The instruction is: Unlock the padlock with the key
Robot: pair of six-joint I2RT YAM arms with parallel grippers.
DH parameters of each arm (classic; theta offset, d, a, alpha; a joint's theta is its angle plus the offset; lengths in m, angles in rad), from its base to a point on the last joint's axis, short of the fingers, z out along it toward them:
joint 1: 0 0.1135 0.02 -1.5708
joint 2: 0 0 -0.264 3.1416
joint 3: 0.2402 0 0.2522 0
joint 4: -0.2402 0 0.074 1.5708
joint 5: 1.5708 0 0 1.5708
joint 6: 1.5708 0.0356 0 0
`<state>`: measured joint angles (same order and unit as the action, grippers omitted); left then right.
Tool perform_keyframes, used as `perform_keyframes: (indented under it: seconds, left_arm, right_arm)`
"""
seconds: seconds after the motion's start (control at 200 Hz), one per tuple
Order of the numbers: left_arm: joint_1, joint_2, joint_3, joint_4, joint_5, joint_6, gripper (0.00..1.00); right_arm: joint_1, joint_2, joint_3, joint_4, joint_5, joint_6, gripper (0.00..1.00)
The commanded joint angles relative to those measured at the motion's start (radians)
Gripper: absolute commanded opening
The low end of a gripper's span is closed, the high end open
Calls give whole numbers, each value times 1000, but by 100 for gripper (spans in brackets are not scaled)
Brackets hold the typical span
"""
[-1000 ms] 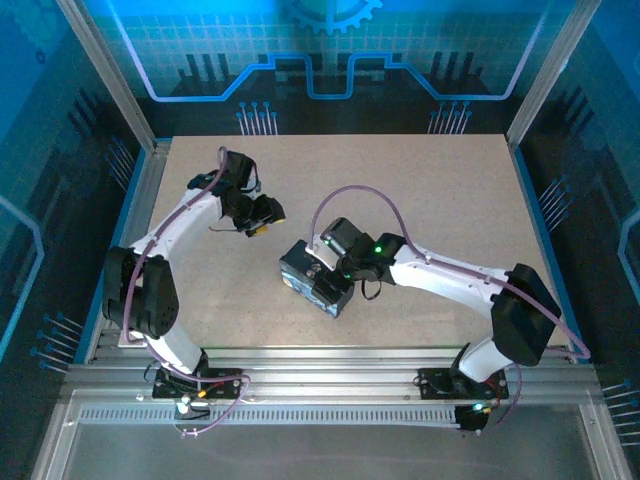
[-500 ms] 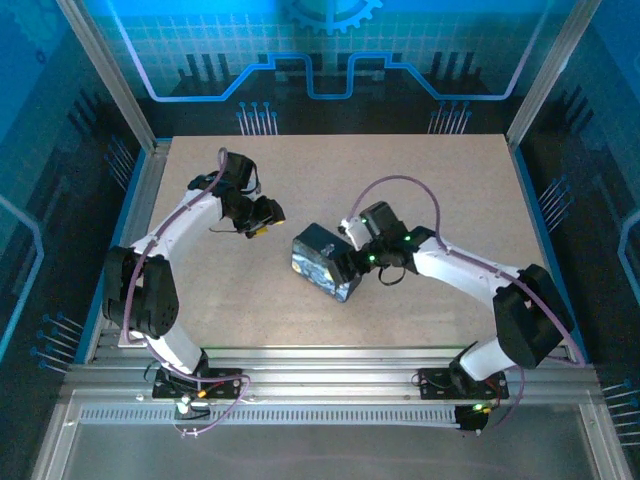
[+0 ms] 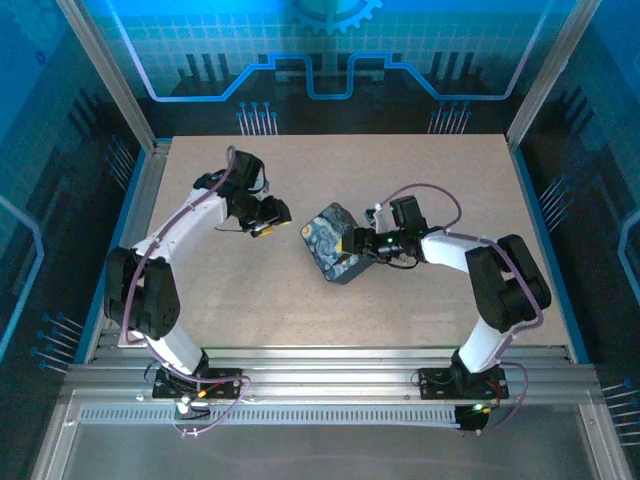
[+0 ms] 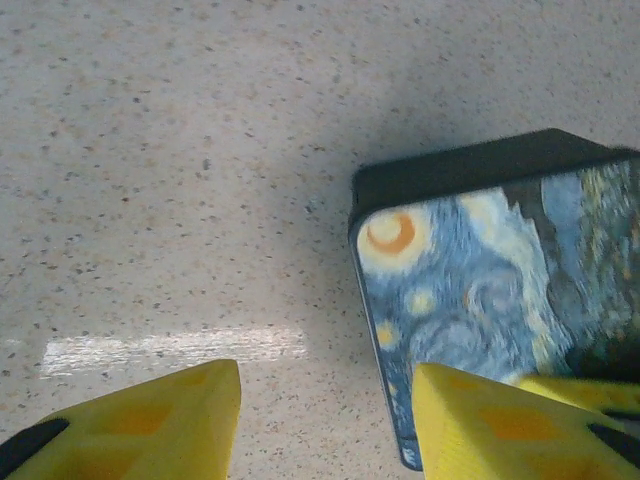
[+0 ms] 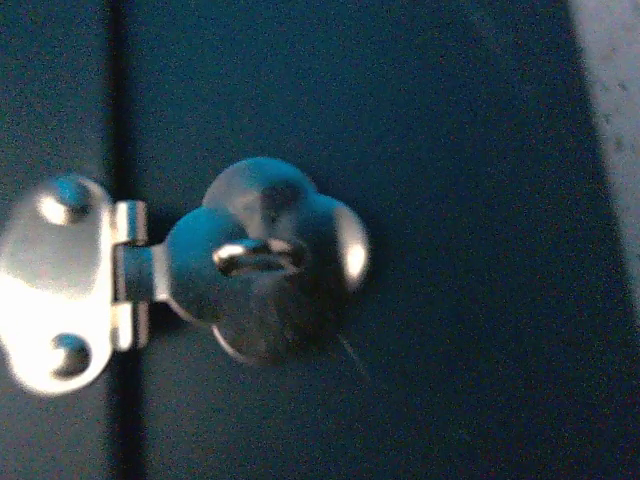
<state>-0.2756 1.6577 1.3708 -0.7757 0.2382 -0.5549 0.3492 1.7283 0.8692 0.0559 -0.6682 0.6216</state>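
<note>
Search stage in hand, by judgement. Left gripper (image 4: 325,385) part open, empty, facing tin (image 4: 470,290). Right gripper (image 3: 362,243) at tin's side, hold impossible to tell. Hasp staple (image 5: 250,258) bare; padlock and key unplaced. Next: locating both, then pinching key.

Overhead and wrist close-ups sharing tin (image 3: 336,256)

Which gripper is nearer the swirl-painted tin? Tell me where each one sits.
Right. The right gripper is up against the right side of the tin; the left gripper hangs apart off its left side, with bare table between.
</note>
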Motion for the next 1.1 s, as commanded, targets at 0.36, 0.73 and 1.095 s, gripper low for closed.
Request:
perform_keyframes:
  seconds: [0.36, 0.73, 1.095]
  left_arm:
    - [-174, 117, 27, 35, -79, 6, 51]
    - [-200, 221, 46, 106, -101, -20, 51]
    - [-181, 248, 16, 101, -122, -7, 51]
  right_arm:
    - [-4, 68, 134, -46, 33, -22, 90]
    - [-7, 71, 143, -71, 33, -53, 100]
    - [-47, 18, 167, -177, 121, -122, 100]
